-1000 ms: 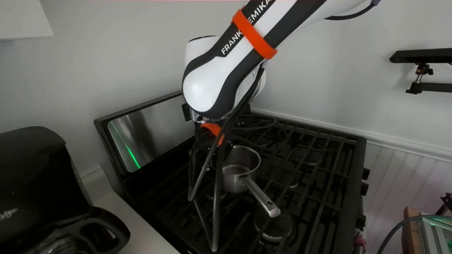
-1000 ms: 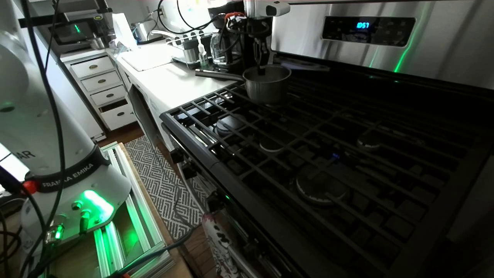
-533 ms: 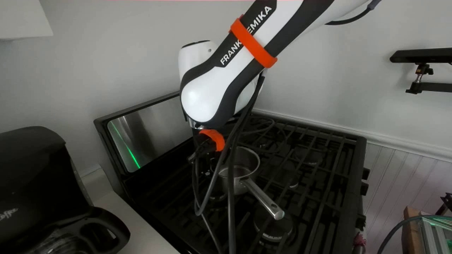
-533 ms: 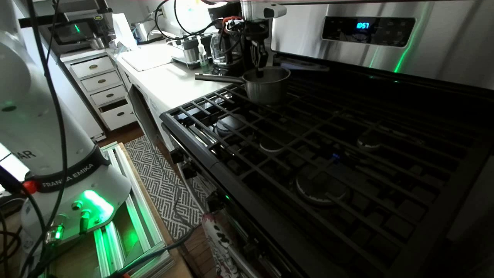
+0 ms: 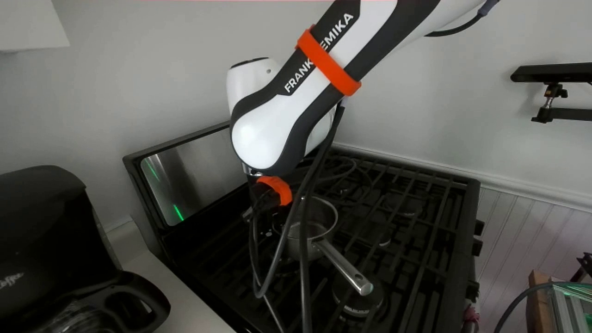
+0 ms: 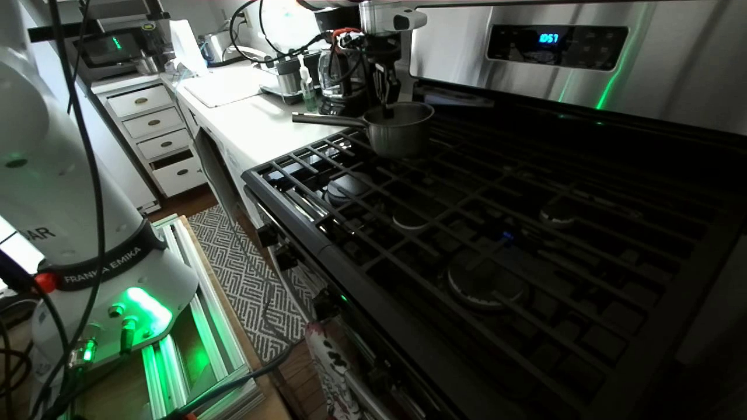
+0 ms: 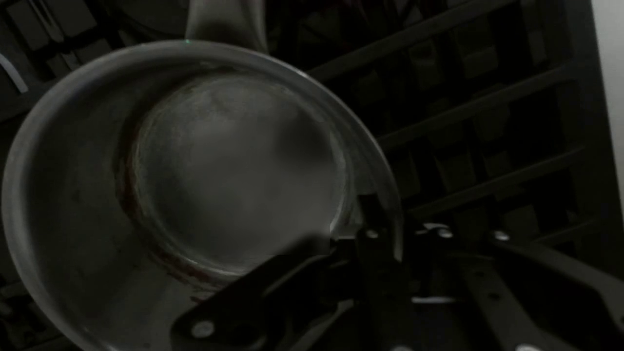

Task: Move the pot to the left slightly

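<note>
Pot (image 6: 401,137) is upright over the black stove (image 6: 356,280), toward the back and on the side near the white counter (image 6: 251,125), its long handle (image 5: 343,267) slanting toward the front. My claw (image 7: 397,231) is drawn in to a narrow gap across the rim, pinching the wall, one finger (image 7: 373,214) inside and one outside. I cannot tell whether the base touches the stove.

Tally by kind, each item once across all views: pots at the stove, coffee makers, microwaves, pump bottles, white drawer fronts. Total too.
Pot: 1
Coffee maker: 1
Microwave: 1
Pump bottle: 1
White drawer fronts: 4
Total: 8
</note>
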`<state>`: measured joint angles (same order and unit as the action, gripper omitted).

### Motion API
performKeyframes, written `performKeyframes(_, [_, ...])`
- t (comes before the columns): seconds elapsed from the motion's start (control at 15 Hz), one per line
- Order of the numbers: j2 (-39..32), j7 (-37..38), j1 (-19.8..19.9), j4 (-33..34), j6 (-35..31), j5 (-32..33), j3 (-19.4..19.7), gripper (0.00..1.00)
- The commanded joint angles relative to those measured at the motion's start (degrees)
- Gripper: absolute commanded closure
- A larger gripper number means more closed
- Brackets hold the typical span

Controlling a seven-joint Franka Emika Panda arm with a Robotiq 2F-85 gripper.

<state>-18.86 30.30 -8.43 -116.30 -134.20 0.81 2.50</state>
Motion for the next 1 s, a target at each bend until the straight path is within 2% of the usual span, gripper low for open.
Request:
performKeyframes(0.0, [-0.2, 1.4, -0.4, 1.2, -0.2, 1.2, 0.1, 0.98])
performKeyframes(0.2, [-0.4, 1.5, -0.5, 1.4, -0.4, 1.3, 0.1, 0.98])
performKeyframes(0.27, [-0.5, 1.6, -0.5, 1.4, -0.3, 1.3, 0.2, 0.68])
performKeyframes(0.4, [-0.5, 1.8, -0.5, 1.5, -0.2, 1.4, 0.2, 0.63])
performKeyframes(0.93, [4.2, 2.3, 0.5, -1.4, -0.6, 0.4, 0.8, 0.06])
